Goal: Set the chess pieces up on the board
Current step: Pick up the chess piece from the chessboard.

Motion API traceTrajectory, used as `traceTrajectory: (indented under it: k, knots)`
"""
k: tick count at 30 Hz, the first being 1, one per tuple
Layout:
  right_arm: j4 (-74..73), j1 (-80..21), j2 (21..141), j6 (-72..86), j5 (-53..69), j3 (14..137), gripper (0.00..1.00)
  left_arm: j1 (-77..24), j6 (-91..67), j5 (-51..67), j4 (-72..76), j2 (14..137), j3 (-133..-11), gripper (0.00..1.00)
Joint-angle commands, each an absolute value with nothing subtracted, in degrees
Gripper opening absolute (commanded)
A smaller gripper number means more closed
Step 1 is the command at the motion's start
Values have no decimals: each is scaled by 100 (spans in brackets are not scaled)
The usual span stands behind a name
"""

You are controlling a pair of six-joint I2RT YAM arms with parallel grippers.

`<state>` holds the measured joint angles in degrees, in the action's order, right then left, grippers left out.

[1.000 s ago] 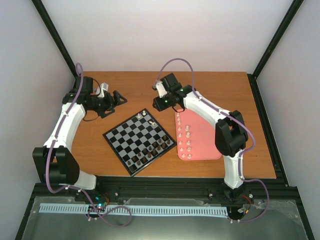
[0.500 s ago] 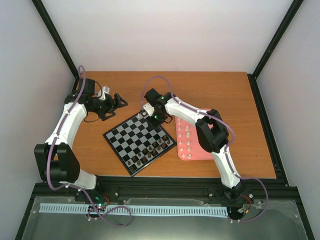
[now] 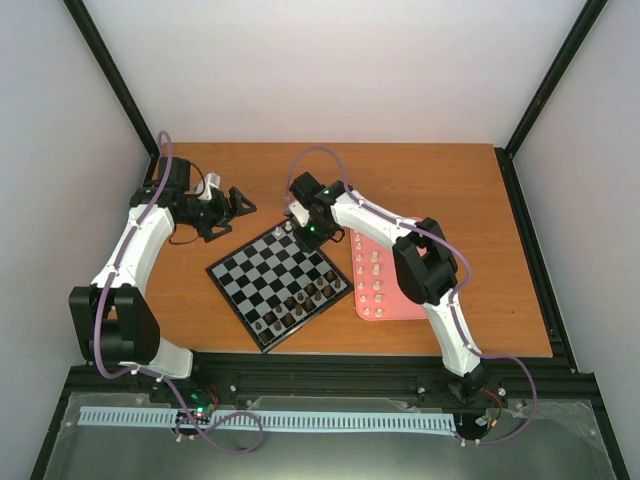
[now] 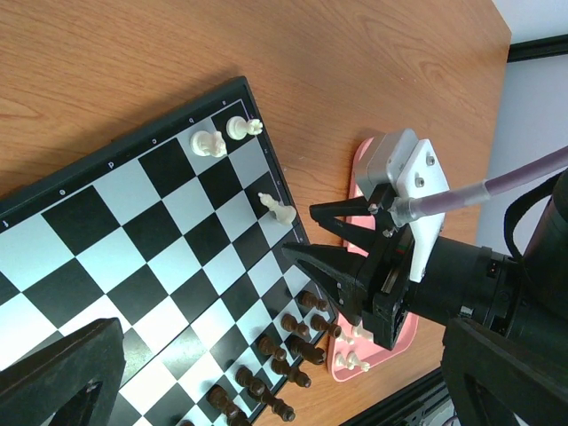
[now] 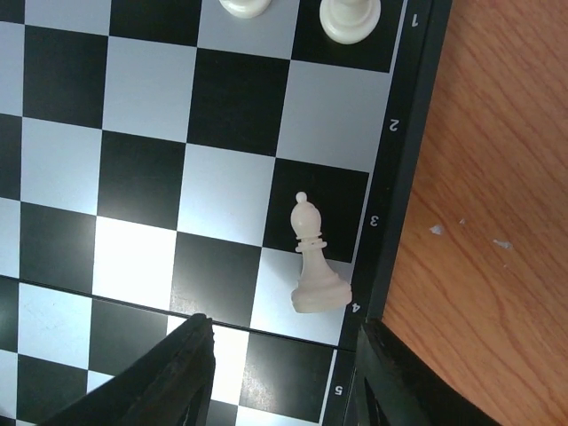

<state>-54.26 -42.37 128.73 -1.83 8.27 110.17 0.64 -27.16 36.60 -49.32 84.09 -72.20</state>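
The right gripper [image 5: 282, 342] is shown with jaws parted and nothing grasped, just short of a cream bishop [image 5: 312, 257] lying on its side across two edge squares of the board [image 3: 262, 275]. Two more chess pieces [image 4: 210, 142] are set in the adjoining corner. The others are seen on the pink tray [image 3: 410, 280], so most of the placing is judged undone. The left gripper [image 3: 238, 204] is held wide open and empty beside the board.
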Motion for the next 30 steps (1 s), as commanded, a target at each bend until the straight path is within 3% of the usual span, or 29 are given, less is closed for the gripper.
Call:
traceTrajectory:
  k: [1,30]
  knots:
    - [-5401,-4148,12778,-182,853,11072,46,97,-2602,3752,-4920,8413,-7279,99]
    - [-5080,-3999,13243,-167,1296,11075,43,97,-2527,3762,-4997,8457,-7302,99]
